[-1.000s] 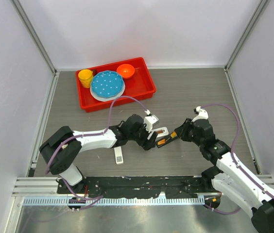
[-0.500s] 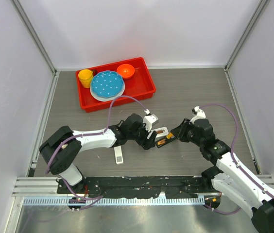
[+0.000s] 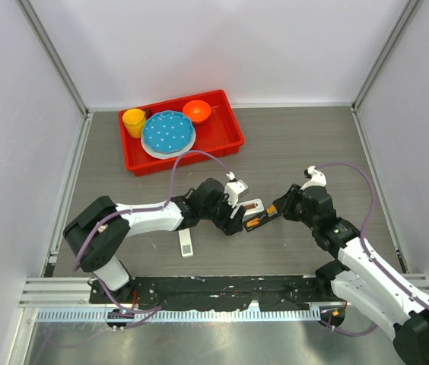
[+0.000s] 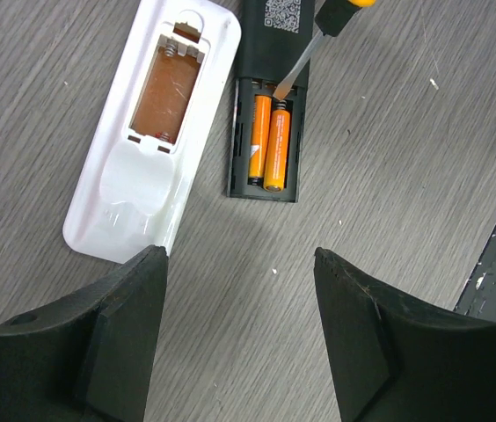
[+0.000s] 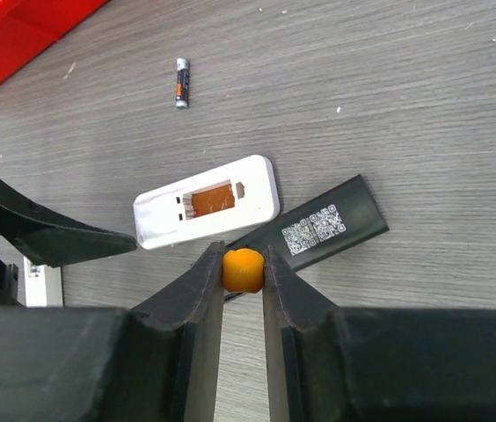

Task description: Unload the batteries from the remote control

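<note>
Grey wood-grain table (image 4: pixel 406 220) is seen beneath both arms; two orange batteries (image 4: pixel 266 142) are seated side by side in the open bay of the black remote (image 5: pixel 327 227), ahead of and between the widely parted fingers of the left gripper (image 4: pixel 239 257), untouched by them. The right gripper (image 5: pixel 243 264) is clamped on the orange-handled screwdriver (image 4: pixel 301 60), its blade tip set at the batteries' far end.

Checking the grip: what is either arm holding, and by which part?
The right gripper clamps the screwdriver by its orange handle; the left gripper is open and holds nothing.
</note>
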`<act>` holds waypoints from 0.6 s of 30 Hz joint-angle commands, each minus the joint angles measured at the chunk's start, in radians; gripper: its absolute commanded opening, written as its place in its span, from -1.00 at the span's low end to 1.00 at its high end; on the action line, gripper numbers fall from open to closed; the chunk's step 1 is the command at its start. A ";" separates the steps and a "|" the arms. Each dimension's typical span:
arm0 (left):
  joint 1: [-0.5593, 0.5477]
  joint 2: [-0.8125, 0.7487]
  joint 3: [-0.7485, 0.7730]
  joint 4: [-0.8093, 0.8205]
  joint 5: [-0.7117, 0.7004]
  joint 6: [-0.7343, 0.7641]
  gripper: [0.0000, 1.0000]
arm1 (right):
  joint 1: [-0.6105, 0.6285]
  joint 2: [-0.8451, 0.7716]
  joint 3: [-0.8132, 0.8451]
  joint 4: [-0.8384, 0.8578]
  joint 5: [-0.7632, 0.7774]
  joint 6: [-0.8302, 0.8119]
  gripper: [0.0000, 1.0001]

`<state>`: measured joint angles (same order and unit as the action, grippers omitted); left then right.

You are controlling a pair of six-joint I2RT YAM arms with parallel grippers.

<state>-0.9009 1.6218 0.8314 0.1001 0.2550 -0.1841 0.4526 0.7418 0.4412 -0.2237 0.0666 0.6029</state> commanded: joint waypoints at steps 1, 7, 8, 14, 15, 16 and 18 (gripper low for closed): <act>0.005 0.010 0.029 0.018 0.018 -0.008 0.39 | 0.003 0.007 -0.018 0.038 0.013 -0.017 -0.99; 0.005 0.026 0.041 0.013 0.030 -0.006 0.39 | 0.003 -0.035 -0.025 0.011 -0.022 -0.005 -0.98; 0.003 0.029 0.044 0.009 0.033 -0.006 0.39 | 0.003 -0.035 -0.025 0.007 -0.027 0.000 -0.98; 0.005 0.033 0.048 0.006 0.033 -0.006 0.38 | 0.004 -0.004 -0.038 0.061 -0.105 0.029 -0.98; 0.005 0.032 0.048 0.007 0.032 -0.006 0.38 | 0.003 -0.001 -0.047 0.078 -0.117 0.046 -0.98; 0.003 0.032 0.045 0.007 0.030 -0.006 0.38 | 0.004 0.005 -0.053 0.104 -0.131 0.052 -0.98; 0.005 0.030 0.044 0.009 0.030 -0.006 0.38 | 0.003 0.033 -0.061 0.119 -0.137 0.057 -0.98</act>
<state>-0.9009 1.6573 0.8471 0.0933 0.2726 -0.1841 0.4526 0.7433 0.3939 -0.1917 -0.0158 0.6258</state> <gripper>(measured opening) 0.692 0.264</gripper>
